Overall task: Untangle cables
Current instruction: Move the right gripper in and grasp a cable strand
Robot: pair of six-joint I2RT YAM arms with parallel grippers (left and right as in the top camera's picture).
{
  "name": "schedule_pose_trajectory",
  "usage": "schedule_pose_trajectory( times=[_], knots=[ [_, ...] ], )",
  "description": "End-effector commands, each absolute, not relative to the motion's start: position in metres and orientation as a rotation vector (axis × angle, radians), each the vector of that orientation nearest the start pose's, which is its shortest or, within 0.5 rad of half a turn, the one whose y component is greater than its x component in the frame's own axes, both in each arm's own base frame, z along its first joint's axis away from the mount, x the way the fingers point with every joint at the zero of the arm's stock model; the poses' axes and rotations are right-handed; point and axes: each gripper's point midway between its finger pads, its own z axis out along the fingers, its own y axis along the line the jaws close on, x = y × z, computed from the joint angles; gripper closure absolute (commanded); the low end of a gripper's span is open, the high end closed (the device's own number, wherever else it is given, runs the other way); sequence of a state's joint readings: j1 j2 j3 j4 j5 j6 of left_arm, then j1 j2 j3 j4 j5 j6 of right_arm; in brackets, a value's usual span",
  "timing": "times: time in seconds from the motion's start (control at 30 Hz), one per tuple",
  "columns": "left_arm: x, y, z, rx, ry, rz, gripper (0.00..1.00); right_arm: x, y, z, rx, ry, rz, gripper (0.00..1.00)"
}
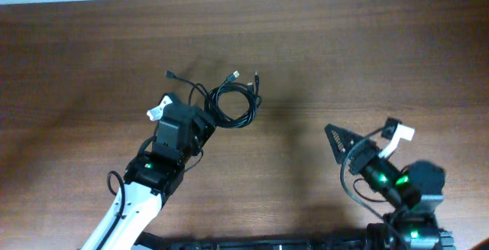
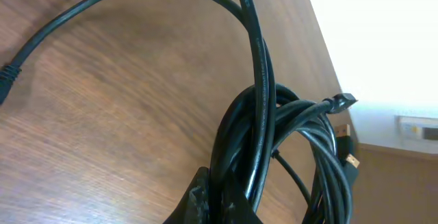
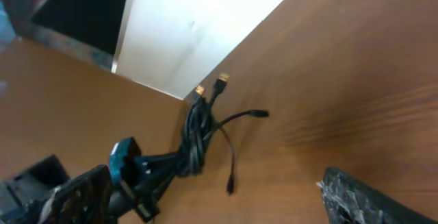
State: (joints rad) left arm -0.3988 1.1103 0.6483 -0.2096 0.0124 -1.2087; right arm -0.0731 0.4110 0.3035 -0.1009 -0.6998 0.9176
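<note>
While the left gripper (image 1: 206, 121) pinches the near-left rim of the coiled cables (image 1: 234, 101), jaws pressed tight on several strands, the bundle is held up above the table (image 1: 382, 36) left of centre, plug ends splayed toward the far edge. The right gripper (image 1: 357, 139) hangs well apart toward the near-right corner, jaws spread wide, holding nothing. Step in hand, apparently: anchoring the tangle. Next move prob. needs the right arm to reach over & take one loose plug end, drawing it clear w/o dragging the whole coil.
</note>
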Motion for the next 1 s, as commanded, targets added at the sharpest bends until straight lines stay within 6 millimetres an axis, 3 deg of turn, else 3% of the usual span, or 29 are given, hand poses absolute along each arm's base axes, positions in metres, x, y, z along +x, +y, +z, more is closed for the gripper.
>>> schedule_pose_trajectory(
  times=[0.0, 0.13, 0.2, 0.4, 0.67, 0.8, 0.9, 0.97],
  knots=[
    [0.314, -0.144, 0.152, -1.042, 2.17, -0.975, 1.0, 0.238, 0.118, 0.235, 0.171, 1.932, 1.318, 0.01],
    [0.307, -0.157, 0.152, -1.355, 2.122, -1.168, 1.0, 0.24, 0.142, 0.223, 0.032, 2.019, 1.371, 0.05],
    [0.304, -0.161, 0.152, -1.472, 2.097, -1.233, 1.0, 0.236, 0.158, 0.212, -0.067, 2.06, 1.382, 0.17],
    [0.291, -0.18, 0.156, -1.467, 2.189, -1.358, 1.0, 0.233, 0.199, 0.175, -0.193, 2.186, 1.313, 0.21],
    [0.265, -0.177, 0.13, -1.576, 2.321, -1.25, 1.0, 0.253, 0.223, 0.167, -0.25, 2.133, 1.168, 0.25],
    [0.26, -0.183, 0.132, -1.568, 2.361, -1.292, 1.0, 0.25, 0.234, 0.149, -0.261, 2.189, 1.134, 0.32],
    [0.258, -0.185, 0.133, -1.564, 2.374, -1.308, 1.0, 0.246, 0.239, 0.142, -0.278, 2.211, 1.139, 0.46],
    [0.257, -0.186, 0.133, -1.562, 2.382, -1.317, 1.0, 0.247, 0.239, 0.143, -0.277, 2.206, 1.136, 0.49]
  ],
)
